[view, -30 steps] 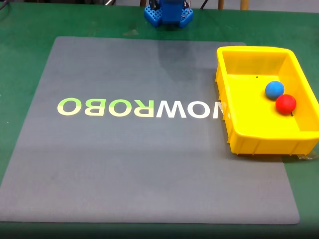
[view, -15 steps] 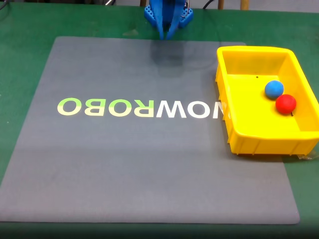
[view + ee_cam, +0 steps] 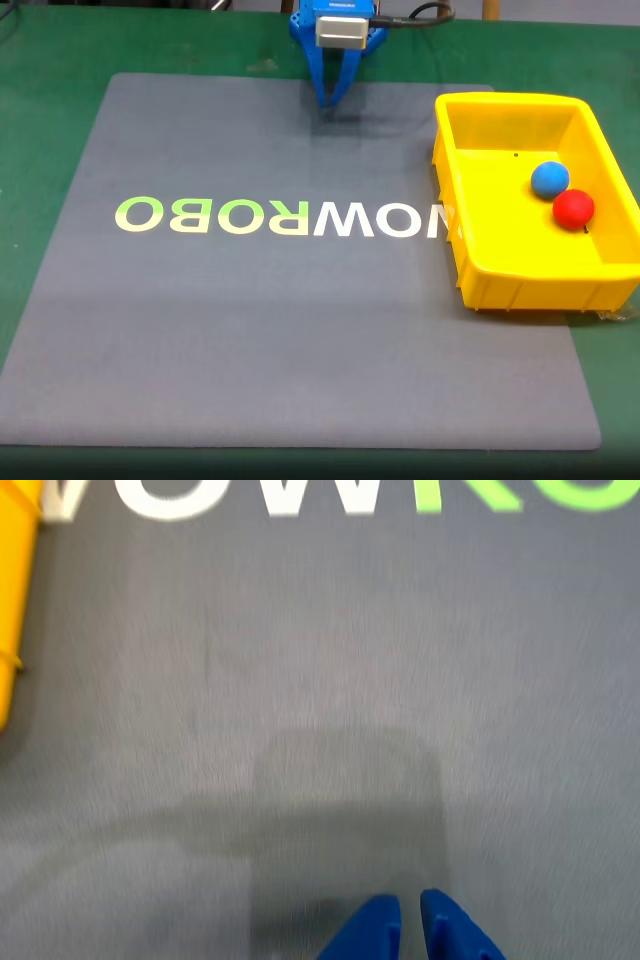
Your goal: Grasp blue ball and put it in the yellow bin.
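Note:
The blue ball (image 3: 550, 179) lies inside the yellow bin (image 3: 500, 270) at the right of the fixed view, touching or almost touching a red ball (image 3: 574, 209). My blue gripper (image 3: 331, 101) hangs at the top centre, over the far edge of the grey mat, well left of the bin. Its fingers come together in a point with nothing between them. In the wrist view the two blue fingertips (image 3: 380, 925) sit nearly together at the bottom edge, and a strip of the yellow bin (image 3: 12, 600) shows at the left edge.
A grey mat (image 3: 250, 330) printed with white and green letters covers most of the green table (image 3: 40, 90). The arm's blue base stands at the top centre behind the mat. The bin rests on the mat's right edge.
The arm has swung forward and down from its base; the gripper now reaches over the mat's far edge. Both balls and the bin have stayed put.

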Available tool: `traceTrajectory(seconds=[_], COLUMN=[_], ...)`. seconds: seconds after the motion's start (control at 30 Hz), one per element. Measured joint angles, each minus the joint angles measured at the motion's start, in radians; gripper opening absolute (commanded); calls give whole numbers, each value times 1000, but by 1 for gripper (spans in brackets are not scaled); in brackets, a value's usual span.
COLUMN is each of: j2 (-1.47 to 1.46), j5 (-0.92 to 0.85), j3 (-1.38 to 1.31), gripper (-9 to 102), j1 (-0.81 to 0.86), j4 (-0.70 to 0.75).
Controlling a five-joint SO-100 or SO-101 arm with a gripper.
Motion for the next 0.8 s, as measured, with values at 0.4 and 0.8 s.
traceTrajectory(seconds=[0.4, 0.8], j2=[0, 0], j5=[-44, -77], j3=[0, 0], gripper=[0, 0], j1=[-5, 6], j4=[219, 227])
